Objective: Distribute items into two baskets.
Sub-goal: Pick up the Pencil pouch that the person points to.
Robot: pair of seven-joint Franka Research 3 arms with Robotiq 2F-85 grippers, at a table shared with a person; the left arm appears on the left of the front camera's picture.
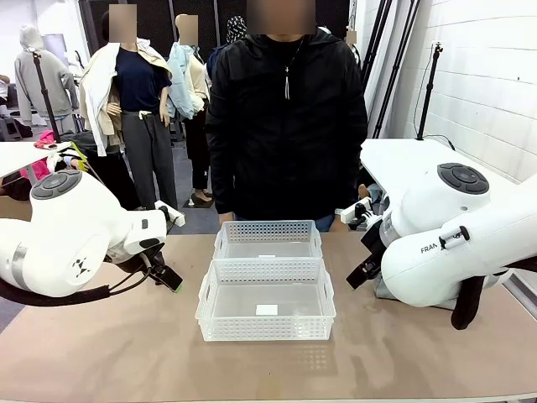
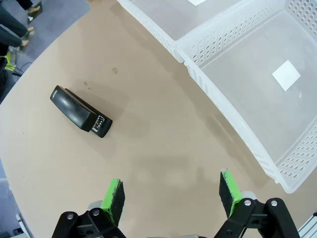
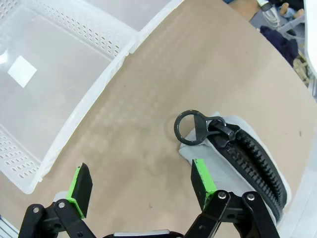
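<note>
Two white lattice baskets stand end to end mid-table, the near basket (image 1: 266, 323) and the far basket (image 1: 267, 231), both holding nothing but a white label. A black stapler (image 2: 80, 112) lies on the table, ahead and to the left of my left gripper (image 2: 171, 194), which hangs open above bare tabletop left of the baskets (image 2: 225, 114). My right gripper (image 3: 142, 182) is open too, hovering over the table right of a basket (image 3: 94, 82). A grey pouch with a black curved zipper and a ring pull lies on the table beside its right pad (image 3: 202, 178).
A person in a black jacket (image 1: 285, 117) stands at the far edge behind the baskets. Both arms' bulky white bodies (image 1: 59, 243) (image 1: 453, 243) flank the baskets. Bare tan tabletop (image 1: 268, 369) stretches in front.
</note>
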